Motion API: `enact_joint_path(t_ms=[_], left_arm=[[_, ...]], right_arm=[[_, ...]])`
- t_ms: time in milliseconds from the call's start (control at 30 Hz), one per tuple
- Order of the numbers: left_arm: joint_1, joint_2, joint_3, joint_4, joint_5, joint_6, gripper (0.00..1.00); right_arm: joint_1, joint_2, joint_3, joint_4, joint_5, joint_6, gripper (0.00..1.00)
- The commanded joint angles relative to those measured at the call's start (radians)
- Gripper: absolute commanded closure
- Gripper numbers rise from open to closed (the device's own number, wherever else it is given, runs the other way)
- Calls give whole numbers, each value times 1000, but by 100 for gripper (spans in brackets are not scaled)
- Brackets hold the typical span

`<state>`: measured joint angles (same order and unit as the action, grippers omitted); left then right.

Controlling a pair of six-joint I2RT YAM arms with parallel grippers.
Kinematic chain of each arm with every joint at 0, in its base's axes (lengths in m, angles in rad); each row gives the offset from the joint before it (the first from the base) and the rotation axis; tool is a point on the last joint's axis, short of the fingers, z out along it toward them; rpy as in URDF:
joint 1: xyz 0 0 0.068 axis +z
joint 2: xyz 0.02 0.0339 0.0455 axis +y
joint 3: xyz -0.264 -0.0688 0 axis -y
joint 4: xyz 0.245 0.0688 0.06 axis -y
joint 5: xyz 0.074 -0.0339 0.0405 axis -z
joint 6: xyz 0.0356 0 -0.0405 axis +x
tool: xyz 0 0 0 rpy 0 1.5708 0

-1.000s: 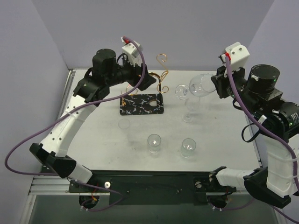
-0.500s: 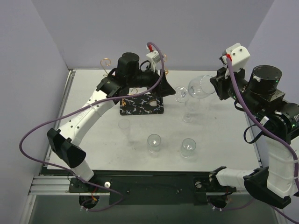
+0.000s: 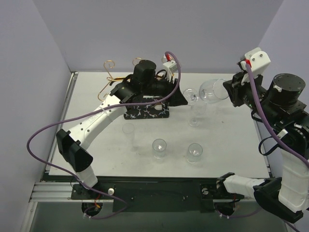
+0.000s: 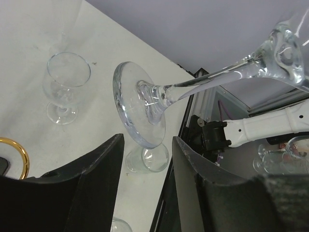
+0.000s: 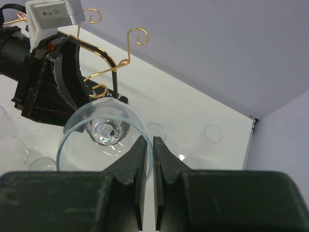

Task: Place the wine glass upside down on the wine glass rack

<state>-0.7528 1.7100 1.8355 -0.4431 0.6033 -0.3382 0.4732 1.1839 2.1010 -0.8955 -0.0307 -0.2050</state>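
Our right gripper [image 5: 148, 145] is pinched tight on the rim of the wine glass [image 5: 104, 130], holding it on its side above the table [image 3: 231, 145], bowl at three o'clock and foot at nine o'clock in the overhead view. Our left gripper [image 4: 146, 141] sits at that foot with its fingers apart, one on each side of the disc, and as far as we can tell neither is touching it.

We judge this to be a handover, with nothing hung yet. Next the left fingers need to close squarely on the foot or stem before the right lets go. Then the glass has to be turned bowl-down and its stem slid into a loop.

The wine glass rack [image 3: 140, 112] stands at about eight o'clock from the foot, partly under our left arm, with its curled tops further out towards ten o'clock.

A grey label on the left wrist's white block [image 5: 55, 12] carries print too small for us to read. We see no brand.
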Motion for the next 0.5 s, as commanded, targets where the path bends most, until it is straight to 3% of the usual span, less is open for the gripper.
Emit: enact_joint_path(t_ms=[0,467], left_arm=[[-14,23,34,44,-17,-10,47],[-17,34,30,83,15,-64,48]], right_arm=[[-16,-26,11,78,-11,26,100],[-39,-43,-25,89,-26,39,100]])
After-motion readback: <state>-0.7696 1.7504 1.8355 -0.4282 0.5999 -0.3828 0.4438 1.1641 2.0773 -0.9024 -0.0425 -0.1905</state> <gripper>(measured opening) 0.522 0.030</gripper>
